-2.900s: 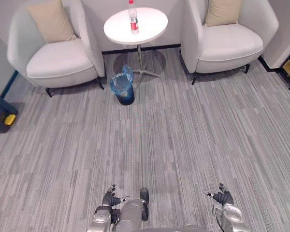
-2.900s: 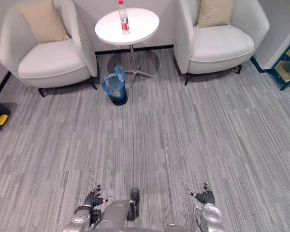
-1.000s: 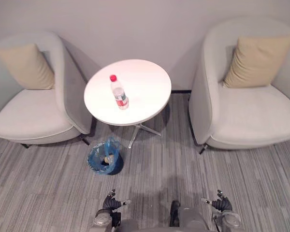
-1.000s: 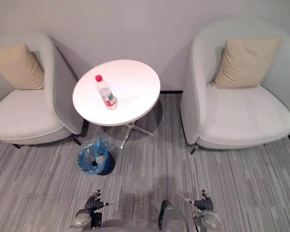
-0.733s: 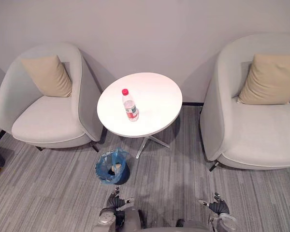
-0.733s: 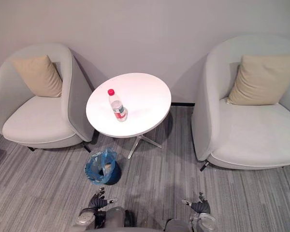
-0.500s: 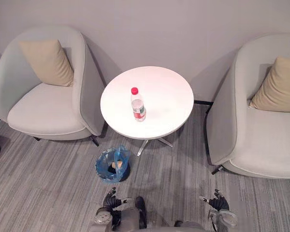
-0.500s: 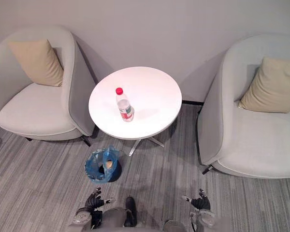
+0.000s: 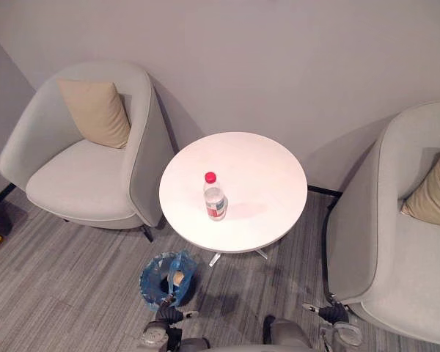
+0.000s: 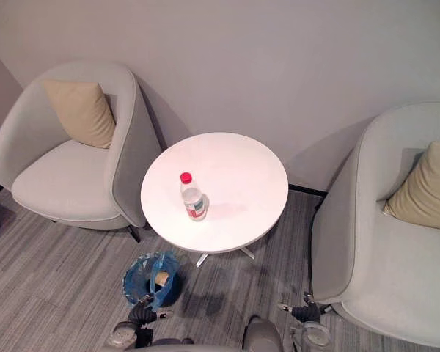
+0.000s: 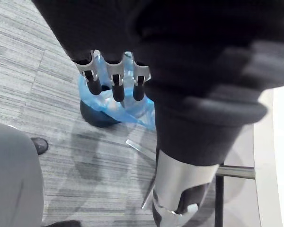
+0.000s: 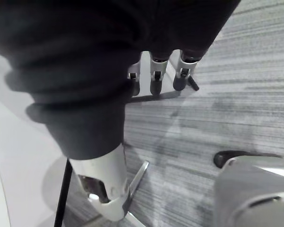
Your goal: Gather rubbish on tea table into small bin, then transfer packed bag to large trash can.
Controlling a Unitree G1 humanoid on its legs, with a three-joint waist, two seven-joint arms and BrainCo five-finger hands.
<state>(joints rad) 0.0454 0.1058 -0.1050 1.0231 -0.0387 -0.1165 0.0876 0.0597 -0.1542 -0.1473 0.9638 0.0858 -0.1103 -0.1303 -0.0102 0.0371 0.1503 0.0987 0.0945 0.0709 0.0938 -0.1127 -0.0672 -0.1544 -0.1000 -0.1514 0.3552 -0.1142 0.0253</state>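
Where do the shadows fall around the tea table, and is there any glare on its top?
Left eye view: the bottle throws a faint shadow to its right on the tea table, whose white top is evenly lit, without glare. Right eye view: the left armchair and the right armchair each cast a soft shadow on the wall, on the side facing the table.

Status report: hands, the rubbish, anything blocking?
Left hand, right hand open, empty, low. Bottle upright on white table, untouched. Blue-lined bin on floor by table's foot. Nothing blocks the bottle.
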